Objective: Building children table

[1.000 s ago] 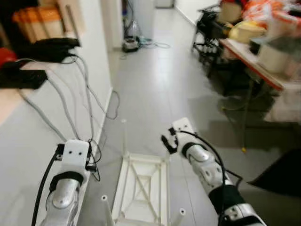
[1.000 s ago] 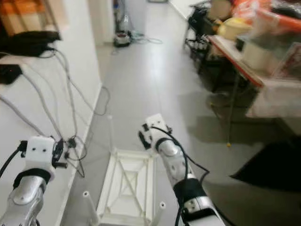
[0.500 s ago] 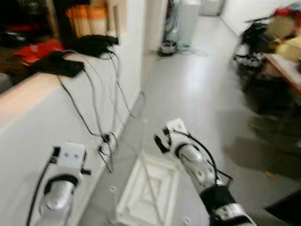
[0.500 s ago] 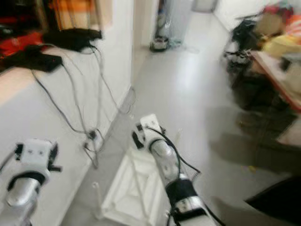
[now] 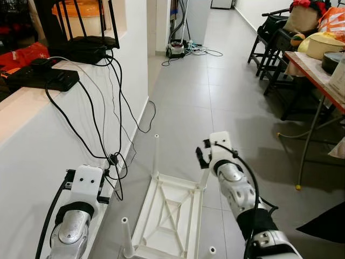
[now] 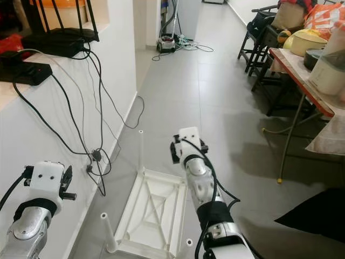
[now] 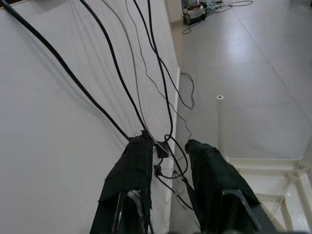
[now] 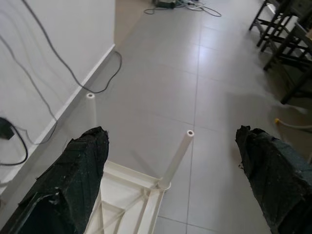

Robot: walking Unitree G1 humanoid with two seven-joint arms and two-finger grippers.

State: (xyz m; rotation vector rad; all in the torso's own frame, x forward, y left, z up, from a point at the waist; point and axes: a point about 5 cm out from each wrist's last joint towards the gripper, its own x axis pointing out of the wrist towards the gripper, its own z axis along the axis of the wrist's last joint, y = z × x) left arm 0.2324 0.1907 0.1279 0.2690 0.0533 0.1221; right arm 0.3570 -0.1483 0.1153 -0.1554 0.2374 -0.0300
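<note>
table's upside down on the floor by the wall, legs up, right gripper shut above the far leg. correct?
One thing is off: the right gripper is open, not shut. The right wrist view shows its fingers spread wide, with the far leg between them, untouched. The rest holds: the white table lies upside down on the floor by the wall, legs up.

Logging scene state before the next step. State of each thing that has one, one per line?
children's table: upside down on the floor, four white legs pointing up
right gripper: open wide, above a far table leg
left gripper: open, narrow gap, by the wall cables
router: on the ledge, cables plugged in
</note>
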